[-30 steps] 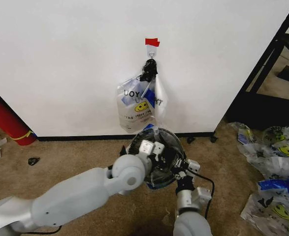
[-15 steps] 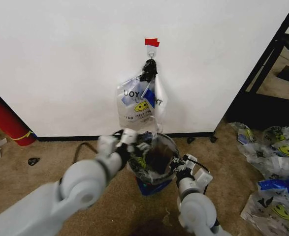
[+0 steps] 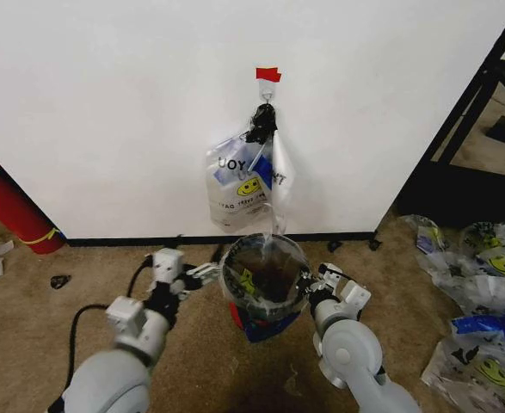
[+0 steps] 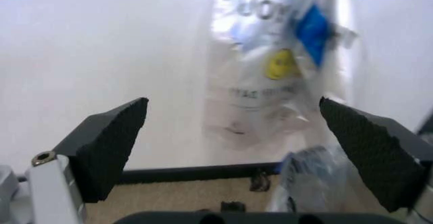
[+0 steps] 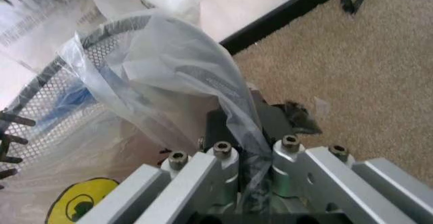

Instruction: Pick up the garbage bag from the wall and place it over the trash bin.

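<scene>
My right gripper (image 3: 308, 288) is clamped on the garbage bag (image 3: 265, 275), draped in the trash bin (image 3: 263, 284) below the wall (image 3: 106, 103). Left gripper (image 3: 202, 274) spread, empty. I'd tug the film gently over the rim.

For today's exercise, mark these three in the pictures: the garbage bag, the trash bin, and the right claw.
garbage bag (image 5: 169, 77): right wrist view, on the clear film stretched over the rim.
trash bin (image 3: 231, 288): head view, on its left wall.
right claw (image 5: 247, 171): right wrist view, between the fingers pinching the film.
</scene>
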Controlling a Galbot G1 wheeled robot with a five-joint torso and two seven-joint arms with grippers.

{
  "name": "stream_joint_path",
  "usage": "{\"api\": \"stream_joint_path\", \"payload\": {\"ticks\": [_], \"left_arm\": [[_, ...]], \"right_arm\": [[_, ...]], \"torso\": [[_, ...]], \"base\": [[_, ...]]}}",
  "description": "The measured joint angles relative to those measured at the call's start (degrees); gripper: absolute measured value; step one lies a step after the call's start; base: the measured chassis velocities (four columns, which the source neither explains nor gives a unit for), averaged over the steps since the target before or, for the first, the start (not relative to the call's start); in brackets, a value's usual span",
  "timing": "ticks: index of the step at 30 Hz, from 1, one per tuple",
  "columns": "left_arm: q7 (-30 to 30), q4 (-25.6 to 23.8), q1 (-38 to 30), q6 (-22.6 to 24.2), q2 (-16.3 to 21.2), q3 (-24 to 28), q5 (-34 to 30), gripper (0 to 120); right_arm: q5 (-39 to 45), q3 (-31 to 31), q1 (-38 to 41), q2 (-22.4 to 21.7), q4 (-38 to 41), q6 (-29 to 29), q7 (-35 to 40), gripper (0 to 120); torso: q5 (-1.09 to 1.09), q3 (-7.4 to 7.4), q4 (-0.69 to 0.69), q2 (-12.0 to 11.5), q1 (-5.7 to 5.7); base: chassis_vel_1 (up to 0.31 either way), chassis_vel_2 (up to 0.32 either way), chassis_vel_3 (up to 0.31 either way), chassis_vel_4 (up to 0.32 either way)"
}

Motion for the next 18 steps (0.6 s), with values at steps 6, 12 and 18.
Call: {"api": "stream_joint_path", "payload": {"ticks": [6,12,18], "left_arm": [[3.3,4.9,4.9,-12.6,-6.7,-2.8,13.2,100],[4.1,5.7,7.8,-14.8,-8.2,-2.7,14.9,100],[3.8,5.6,7.8,-14.4,-8.2,-2.8,13.8,100]], "right_arm": [[-0.3,0.3,-0.9,-0.7,-0.5,0.6,-1.2,27],[-1.0,0.3,-2.0,-0.7,0.0,0.7,-1.4,48],[-1.6,0.4,-2.8,-0.7,0.6,0.8,-1.4,67]], "torso": [[-0.01,0.00,0.01,0.0,0.00],[0.00,0.00,0.02,0.0,0.00],[0.00,0.00,0.01,0.0,0.00]], "base": [[0.000,0.000,0.000,0.000],[0.000,0.000,0.000,0.000],[0.000,0.000,0.000,0.000]]}}
